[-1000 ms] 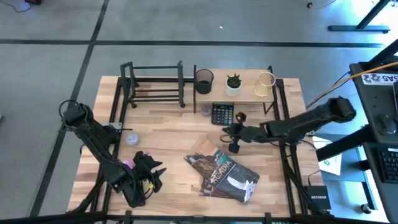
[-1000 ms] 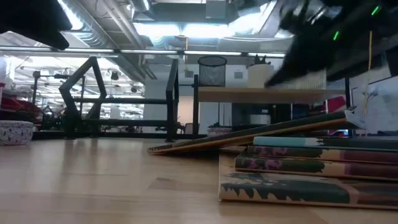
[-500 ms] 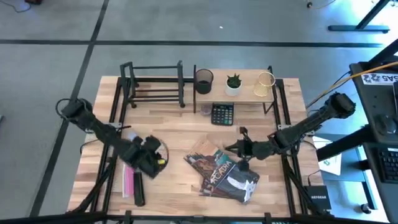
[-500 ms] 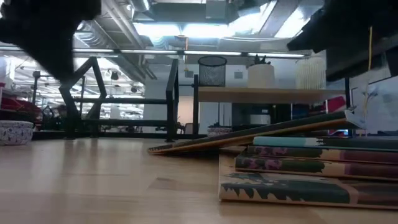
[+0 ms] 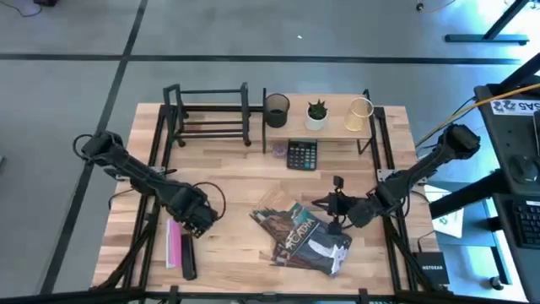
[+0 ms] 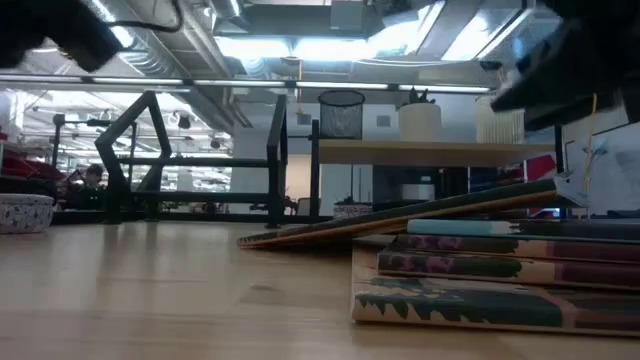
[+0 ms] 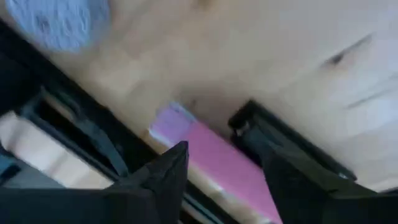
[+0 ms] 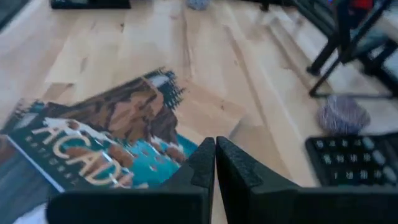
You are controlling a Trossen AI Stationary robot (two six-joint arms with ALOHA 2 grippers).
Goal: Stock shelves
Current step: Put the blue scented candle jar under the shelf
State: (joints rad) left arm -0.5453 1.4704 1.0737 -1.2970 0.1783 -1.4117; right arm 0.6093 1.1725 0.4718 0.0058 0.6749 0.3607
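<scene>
Several books [image 5: 304,236] lie piled near the table's right front; the top one reads "ACADIA" [image 8: 81,155]. My right gripper [image 5: 333,209] hangs shut above the pile's far edge and touches nothing. The light-wood shelf [image 5: 337,125] at the far right carries a mesh cup [image 5: 277,110], a potted plant [image 5: 316,112] and a wire cup [image 5: 361,110]. The black book rack [image 5: 207,114] stands at the far left. My left gripper [image 5: 196,226] is open above a flat pink item [image 7: 217,158] lying at the near left.
A calculator [image 5: 302,154] lies in front of the shelf, with a small greyish ball [image 8: 342,115] beside it. A black item [image 5: 187,260] lies next to the pink one. A small bowl [image 6: 22,212] sits at the left. Bare tabletop lies in the middle.
My right gripper has moved from beside the calculator toward the near edge and now hangs over the book pile. My left gripper has moved from the near-left corner toward the table's middle; the pink and black items now show on the table where it was.
</scene>
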